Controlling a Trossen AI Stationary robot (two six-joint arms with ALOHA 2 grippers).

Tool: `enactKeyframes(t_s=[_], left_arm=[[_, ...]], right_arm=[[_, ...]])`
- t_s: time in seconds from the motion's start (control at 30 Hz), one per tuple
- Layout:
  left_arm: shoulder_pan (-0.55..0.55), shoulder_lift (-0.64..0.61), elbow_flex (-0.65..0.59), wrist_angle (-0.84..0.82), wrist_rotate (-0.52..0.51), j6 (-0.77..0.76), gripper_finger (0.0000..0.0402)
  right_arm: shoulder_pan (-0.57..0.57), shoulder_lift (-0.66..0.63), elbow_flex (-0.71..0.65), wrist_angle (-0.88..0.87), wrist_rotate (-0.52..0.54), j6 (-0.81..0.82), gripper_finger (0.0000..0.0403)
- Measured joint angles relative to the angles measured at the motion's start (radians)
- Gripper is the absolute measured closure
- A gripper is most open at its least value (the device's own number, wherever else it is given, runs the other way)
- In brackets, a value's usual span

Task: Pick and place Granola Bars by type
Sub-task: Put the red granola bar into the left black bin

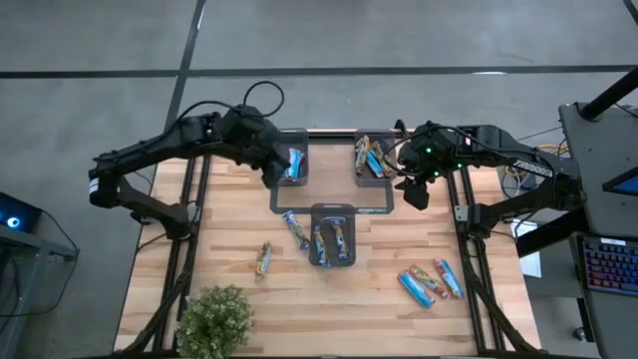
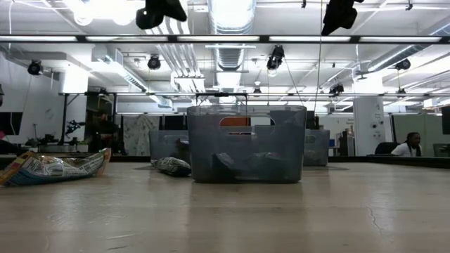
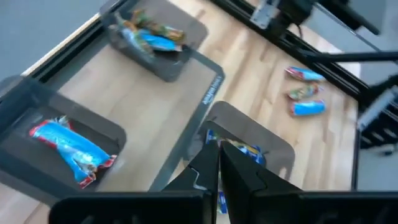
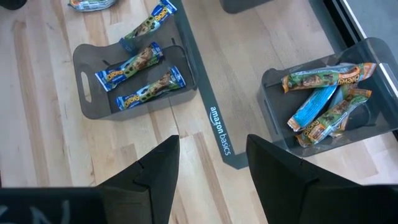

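Lying across a pale, planked wooden table point(image 1: 229, 249) are slim Granola Bars point(image 1: 427, 282) in shiny, crinkled wrappers, mostly light blue with red, green or brown parts. Three dark grey, translucent plastic trays with rounded corners are sitting around a flat grey frame: the left tray point(image 1: 295, 165) is holding one blue-and-red bar, the right tray point(image 1: 373, 158) a loose heap of orange-and-blue bars, and the near tray point(image 1: 333, 237) a few blue-and-brown bars laid side by side. One more bar point(image 1: 296, 228) is lying just beside the near tray's left wall, another point(image 1: 263, 260) is resting alone on bare wood further left, and three are clustered near the table's right front corner.

The left gripper point(image 1: 282, 165) is hanging over the left tray with its dark fingers point(image 3: 208, 163) pressed together, holding nothing. The right gripper point(image 1: 415, 187) is hovering just beside the right tray's outer edge, its fingers point(image 4: 155, 171) standing apart and empty (bare planks and the frame's rim are showing between them).

A bushy green plant point(image 1: 213, 321) is occupying the front left corner. Open wood is stretching between the near tray and the right-hand cluster.
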Motion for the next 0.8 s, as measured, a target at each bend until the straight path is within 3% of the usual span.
enactKeyframes(t_s=[0.27, 0.57, 0.8], left_arm=[[-0.087, -0.031, 0.000, -0.053, 0.052, 0.078, 0.0402], [-0.187, -0.031, -0.002, -0.219, 0.063, 0.143, 0.0401], [-0.245, -0.032, -0.063, -0.227, 0.062, 0.161, 0.0401]], right_arm=[[0.000, 0.000, 0.000, 0.000, -0.001, 0.000, 0.0225], [0.005, 0.000, 0.000, -0.003, -0.035, 0.000, 0.0225], [0.013, 0.000, 0.000, -0.003, -0.036, 0.005, 0.0225]])
